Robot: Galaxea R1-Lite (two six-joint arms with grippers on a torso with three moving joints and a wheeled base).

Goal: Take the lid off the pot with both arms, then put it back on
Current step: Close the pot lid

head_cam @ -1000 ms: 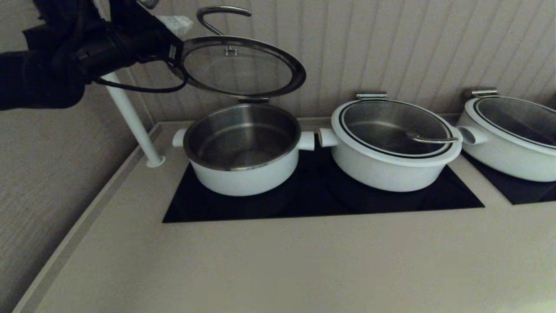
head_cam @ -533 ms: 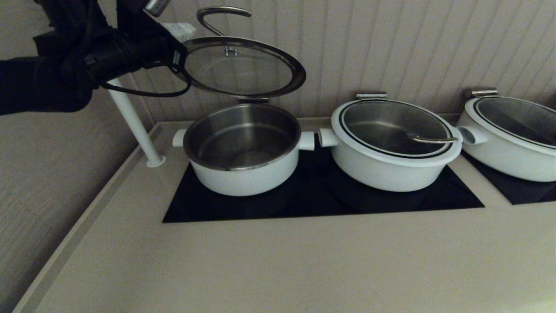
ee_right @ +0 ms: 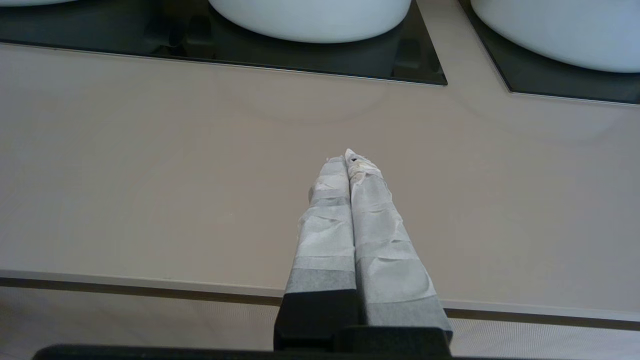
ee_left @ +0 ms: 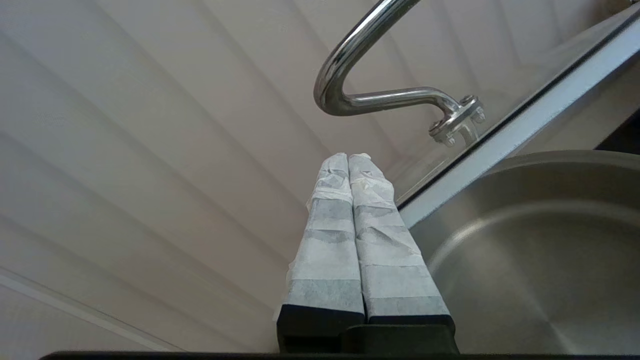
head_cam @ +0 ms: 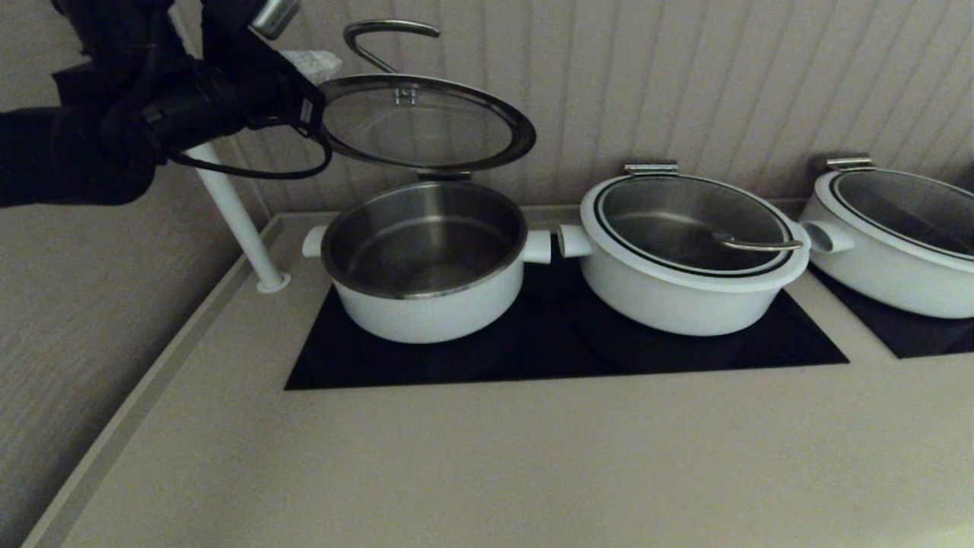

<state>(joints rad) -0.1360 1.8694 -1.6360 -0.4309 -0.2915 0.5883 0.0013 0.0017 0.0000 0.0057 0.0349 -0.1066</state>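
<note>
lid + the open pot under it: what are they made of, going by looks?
The lid: clear glass pane, since the wall shows through it; its loop handle is polished, mirror-bright metal, likely steel. The pot: brushed steel inside with soft streaky reflections, and a smooth matte white outside, perhaps enamel or a coating; I cannot tell which.

A: How many pots? 
B: Three white ones: the pot [head_cam: 426, 262], deep and open, a middle shallow pot [head_cam: 689, 262] and a far shallow pot [head_cam: 894, 236].
A: Lids? 
B: Three: the lid [head_cam: 426, 122] raised, two on the shallow pots.
A: Cooktops? 
B: Two black ones.
A: Grippers? 
B: Two.
</note>
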